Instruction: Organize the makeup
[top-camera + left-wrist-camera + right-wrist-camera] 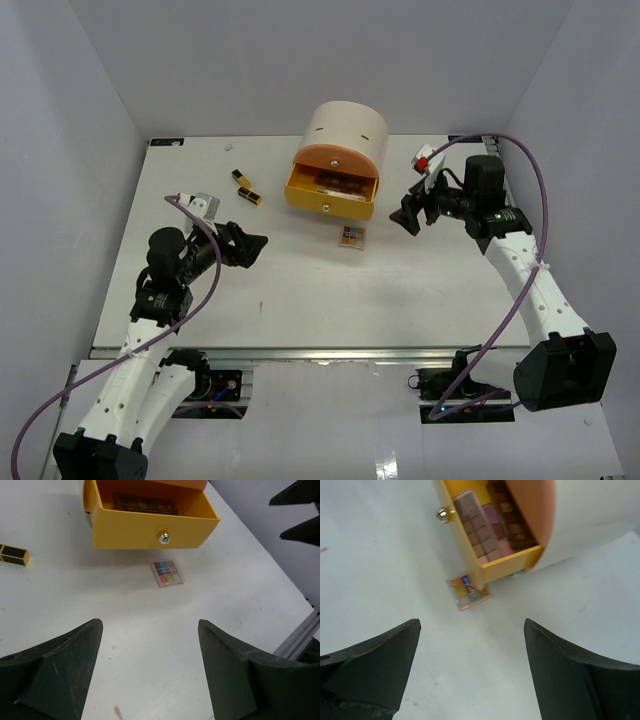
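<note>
Both arms are up off the counter (300,300) with nothing in them. The left arm (165,270) sits over the left side, and its jaws are spread wide and empty. The right arm (520,260) is over by the right edge; its jaws are spread apart too, gripping nothing, and they point at the drawer.

The cream drawer unit (345,135) sits at the middle of the far edge with its yellow drawer (330,195) pulled out toward the near edge. Inside the drawer are eyeshadow palettes (482,527) lying flat. It looks like at least two: one with pinkish pans right behind the drawer front, and a browner one further back.

One small palette (352,237) with multicoloured pans is out on the counter, just in front of the drawer's right corner. From the right wrist view it almost looks tucked under that corner, but the left wrist view shows a gap.

Two lipstick tubes (246,187), black and gold, are lying on their sides close together near the far edge, left of the unit and well apart from the little palette.
</note>
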### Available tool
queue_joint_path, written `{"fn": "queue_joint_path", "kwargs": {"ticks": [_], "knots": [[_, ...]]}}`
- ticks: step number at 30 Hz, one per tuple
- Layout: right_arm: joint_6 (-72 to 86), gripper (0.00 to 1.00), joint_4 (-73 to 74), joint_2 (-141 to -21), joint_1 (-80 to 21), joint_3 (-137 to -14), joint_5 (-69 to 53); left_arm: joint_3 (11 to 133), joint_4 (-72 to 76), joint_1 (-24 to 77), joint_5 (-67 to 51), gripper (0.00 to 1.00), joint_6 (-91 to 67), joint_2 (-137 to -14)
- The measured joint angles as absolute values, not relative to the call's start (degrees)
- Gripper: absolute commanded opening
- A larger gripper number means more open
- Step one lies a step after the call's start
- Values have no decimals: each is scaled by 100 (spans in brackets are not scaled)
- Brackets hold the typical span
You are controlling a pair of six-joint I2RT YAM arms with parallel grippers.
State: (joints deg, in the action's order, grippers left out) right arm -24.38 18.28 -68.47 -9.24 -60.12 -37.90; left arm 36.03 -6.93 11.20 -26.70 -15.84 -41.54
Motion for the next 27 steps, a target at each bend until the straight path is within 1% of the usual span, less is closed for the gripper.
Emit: {"fn": "queue_joint_path", "kwargs": {"ticks": [4,7,11,16,20,27], "knots": [[-2142,91,1528,-6565,-278,-5172,-4581,3603,-583,1289,-2942,84,-1792,-4529],[-2064,92,1302,-6556,130,-5075,-5153,3598,-552,1657,-2920,83,-1918,-4599],[-2000,92,1054,-6596,400,-5070,-5712,3597,-490,2230,-2716,83,-2041,-4587],[-1983,92,972,-6642,477,-5054,-5977,3573,-360,2638,-2363,83,-2209,-4637],[-1967,92,917,-6645,504,-4994,-6050,3459,-76,3169,-1920,84,-2355,-4904],[-1888,93,884,-6706,612,-4971,-6060,3143,611,4334,-670,85,-2545,-5515]]}}
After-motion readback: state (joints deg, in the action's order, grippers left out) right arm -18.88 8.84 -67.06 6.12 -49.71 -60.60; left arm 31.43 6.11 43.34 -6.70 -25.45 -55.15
